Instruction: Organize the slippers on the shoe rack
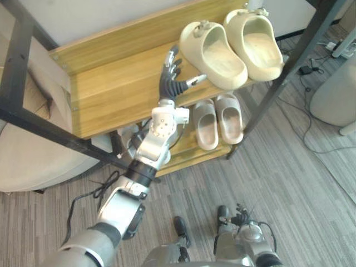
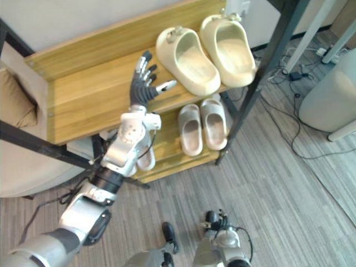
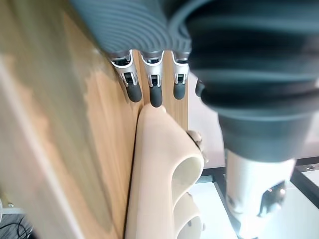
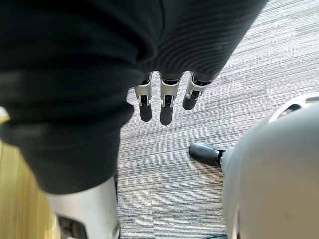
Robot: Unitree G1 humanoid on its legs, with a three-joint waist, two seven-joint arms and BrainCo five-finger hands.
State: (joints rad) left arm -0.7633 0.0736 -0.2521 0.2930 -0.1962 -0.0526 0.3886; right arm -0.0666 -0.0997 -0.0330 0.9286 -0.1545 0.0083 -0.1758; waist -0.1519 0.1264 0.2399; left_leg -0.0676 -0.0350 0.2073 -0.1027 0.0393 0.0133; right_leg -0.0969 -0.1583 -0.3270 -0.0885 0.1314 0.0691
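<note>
A pair of large cream slippers stands side by side at the right end of the wooden top shelf (image 1: 111, 89), the left one (image 1: 214, 53) next to the right one (image 1: 256, 41). My left hand (image 1: 171, 77) reaches over the shelf, open, with its fingers straight. Its thumb points at the left slipper's heel. In the left wrist view the fingertips (image 3: 155, 94) are close to that slipper's toe. A smaller beige pair (image 1: 217, 121) lies on the lower shelf. My right hand (image 4: 164, 99) hangs over the carpet, fingers relaxed and holding nothing.
The rack has a black metal frame (image 1: 303, 47) with slanted posts. A beige cushion (image 1: 28, 150) sits to the left of it. A pale rounded seat (image 1: 334, 89) and cables (image 1: 311, 125) lie on the grey carpet at the right.
</note>
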